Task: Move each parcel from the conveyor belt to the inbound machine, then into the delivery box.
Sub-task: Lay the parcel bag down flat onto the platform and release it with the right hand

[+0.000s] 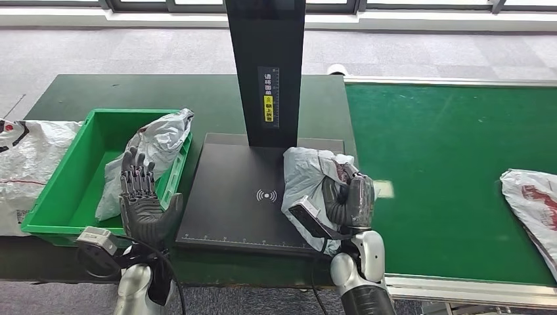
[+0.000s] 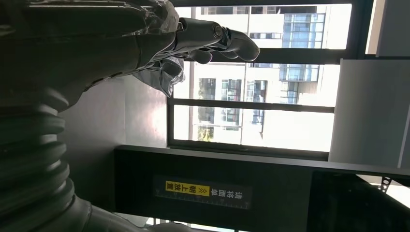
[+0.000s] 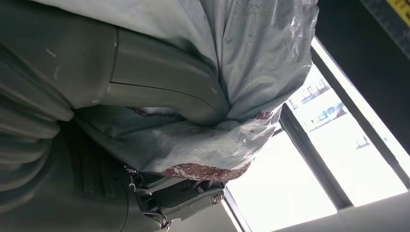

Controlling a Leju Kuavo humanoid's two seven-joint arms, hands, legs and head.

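The right hand [image 1: 349, 200] grips a crumpled grey plastic parcel [image 1: 309, 177], thumb pressed into the film, holding it over the right edge of the flat black scanner pad of the inbound machine [image 1: 230, 216], probably so its label can be read. The left hand [image 1: 141, 197] is spread, holding nothing, raised beside the green plastic delivery box [image 1: 59, 197], where a second grey bag [image 1: 161, 141] already lies. Bare pad lies between them. Farther right, another white parcel [image 1: 532, 203] waits on the green conveyor belt [image 1: 433, 151].
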